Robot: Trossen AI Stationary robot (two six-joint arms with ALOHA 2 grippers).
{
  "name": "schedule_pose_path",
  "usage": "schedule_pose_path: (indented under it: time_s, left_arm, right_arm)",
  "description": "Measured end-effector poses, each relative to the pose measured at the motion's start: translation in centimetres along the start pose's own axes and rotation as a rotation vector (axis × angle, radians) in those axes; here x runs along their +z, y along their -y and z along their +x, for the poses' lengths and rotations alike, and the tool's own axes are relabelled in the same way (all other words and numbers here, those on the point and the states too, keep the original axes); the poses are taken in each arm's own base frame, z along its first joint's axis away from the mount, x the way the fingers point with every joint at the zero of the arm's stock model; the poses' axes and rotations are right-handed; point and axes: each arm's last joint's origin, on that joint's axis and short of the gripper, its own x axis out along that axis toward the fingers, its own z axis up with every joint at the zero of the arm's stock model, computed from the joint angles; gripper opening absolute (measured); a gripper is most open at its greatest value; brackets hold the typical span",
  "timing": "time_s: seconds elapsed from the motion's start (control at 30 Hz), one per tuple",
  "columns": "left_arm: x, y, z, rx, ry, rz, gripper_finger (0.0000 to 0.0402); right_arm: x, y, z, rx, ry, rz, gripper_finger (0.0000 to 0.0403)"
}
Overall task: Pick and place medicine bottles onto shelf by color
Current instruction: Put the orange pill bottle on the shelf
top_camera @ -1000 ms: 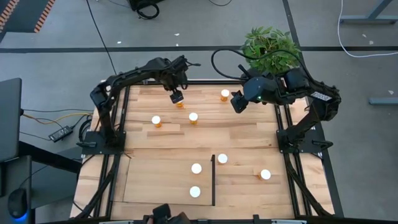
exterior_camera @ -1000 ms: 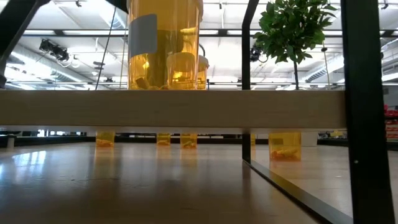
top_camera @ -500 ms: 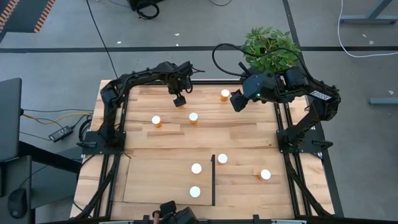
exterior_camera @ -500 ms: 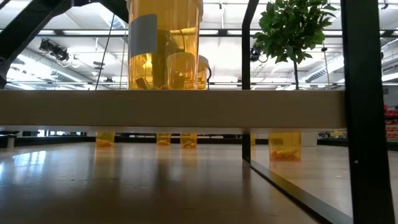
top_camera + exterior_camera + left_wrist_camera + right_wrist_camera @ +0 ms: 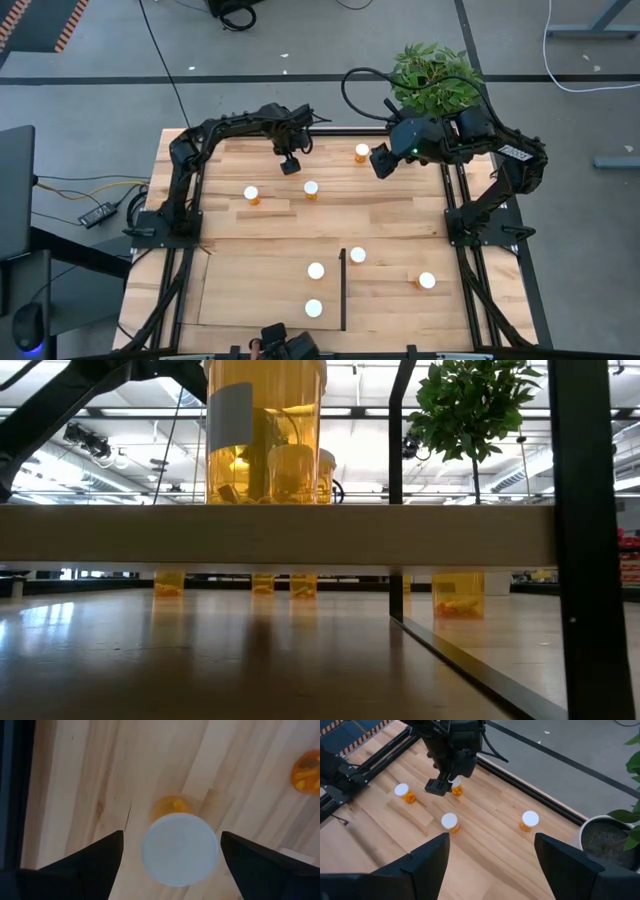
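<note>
Orange bottle (image 5: 179,845) between open left pincer (image 5: 170,855) fingers | apart

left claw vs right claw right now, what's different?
The left claw hangs straight down over a medicine bottle, which sits between its open fingers. The right claw is tilted, with nothing between its fingers; the nearest bottle stands apart from it, by the table's far edge. The left claw is over the table's far middle; the right one is farther right, near the plant. Both are open and hold nothing.
</note>
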Motion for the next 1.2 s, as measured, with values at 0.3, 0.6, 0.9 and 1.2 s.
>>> schedule_pose_path:
  time_s: [0.3, 0.6, 0.9, 1.2]
  left_arm:
    - [-0.1, 0.2, 0.0, -0.006, -0.019, 0.002, 0.0262]
    - [-0.4, 0.6, 0.0, -0.017, -0.051, 0.009, 0.0216]
    - [0.0, 2.0, -1.9, -0.034, -0.102, 0.045, 0.0223]
    - [-1.1, 4.2, -6.6, -0.023, -0.049, 0.042, 0.0213]
  right_arm:
    - [0.0, 0.0, 0.0, -0.001, 0.001, 0.000, 0.0299]
    - [0.0, 0.0, 0.0, -0.001, 0.001, -0.001, 0.0299]
    - [0.0, 0.0, 0.0, 0.001, -0.001, -0.024, 0.0299]
    - [-0.1, -0.1, -0.1, 0.008, -0.005, -0.058, 0.0299]
